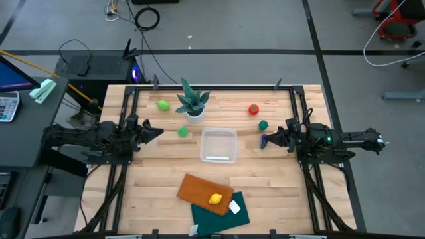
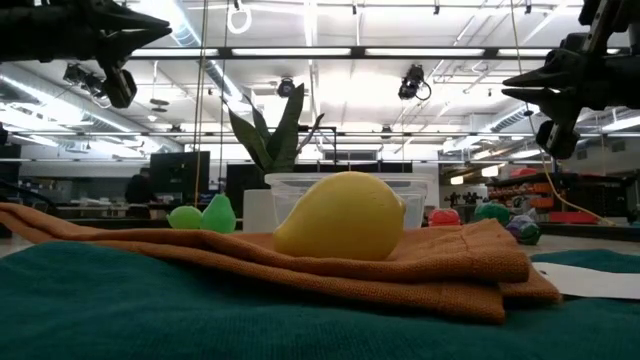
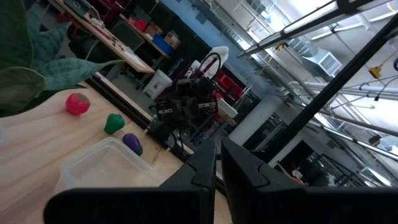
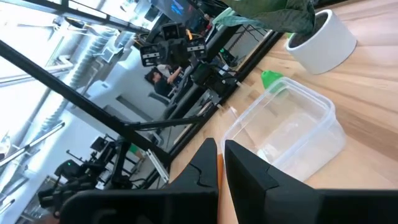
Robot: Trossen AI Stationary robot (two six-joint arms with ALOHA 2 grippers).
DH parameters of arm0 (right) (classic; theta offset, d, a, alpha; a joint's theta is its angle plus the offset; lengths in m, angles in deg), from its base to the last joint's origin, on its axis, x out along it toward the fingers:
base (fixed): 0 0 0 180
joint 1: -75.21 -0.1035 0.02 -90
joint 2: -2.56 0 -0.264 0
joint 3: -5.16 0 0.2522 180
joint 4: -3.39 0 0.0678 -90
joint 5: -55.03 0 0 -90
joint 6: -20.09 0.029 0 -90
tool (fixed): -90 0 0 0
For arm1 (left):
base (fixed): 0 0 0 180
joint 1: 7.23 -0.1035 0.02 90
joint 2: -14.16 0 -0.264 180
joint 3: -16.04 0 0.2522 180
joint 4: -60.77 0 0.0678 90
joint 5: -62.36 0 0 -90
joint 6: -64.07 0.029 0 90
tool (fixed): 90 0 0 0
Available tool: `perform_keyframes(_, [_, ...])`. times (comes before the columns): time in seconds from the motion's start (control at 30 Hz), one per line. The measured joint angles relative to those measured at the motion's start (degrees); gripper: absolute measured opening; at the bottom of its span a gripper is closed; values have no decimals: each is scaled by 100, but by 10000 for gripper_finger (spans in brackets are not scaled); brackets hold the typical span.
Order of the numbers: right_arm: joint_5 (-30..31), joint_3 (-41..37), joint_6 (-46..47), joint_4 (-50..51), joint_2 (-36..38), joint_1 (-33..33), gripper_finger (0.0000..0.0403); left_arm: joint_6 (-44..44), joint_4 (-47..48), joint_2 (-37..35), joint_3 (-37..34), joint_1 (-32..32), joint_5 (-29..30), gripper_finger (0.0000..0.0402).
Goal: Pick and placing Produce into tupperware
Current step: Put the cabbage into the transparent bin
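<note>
The clear tupperware [image 1: 218,145] stands near the table's middle with nothing in it. Produce lies around it: two light green pieces [image 1: 163,105] [image 1: 182,132] to its left, and a red one [image 1: 254,109], a dark green one [image 1: 263,125] and a purple one [image 1: 264,141] to its right. A yellow one [image 1: 215,198] rests on the folded orange-brown cloth [image 1: 199,189]. My left gripper [image 1: 159,131] hangs shut at the table's left, raised well above it. My right gripper [image 1: 271,137] hangs shut at the right, over the purple piece and pointing at the tub.
A spiky potted plant [image 1: 192,103] in a white pot stands just beyond the tub. A dark green cloth [image 1: 222,211] with a white tag lies under the orange-brown one at the near edge. Black frame rails [image 1: 126,133] run along both sides of the table.
</note>
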Motion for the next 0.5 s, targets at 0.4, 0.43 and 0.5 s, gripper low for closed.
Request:
perform_keyframes(0.4, [90,-2,94,-4,0,-1,0,-132,1,0,0,0,351,28])
perform_keyframes(0.43, [129,-2,113,-19,-1,-1,0,-136,0,0,0,2,438,30])
perform_keyframes(0.5, [227,-1,118,-142,-4,0,0,-136,-4,0,0,1,617,34])
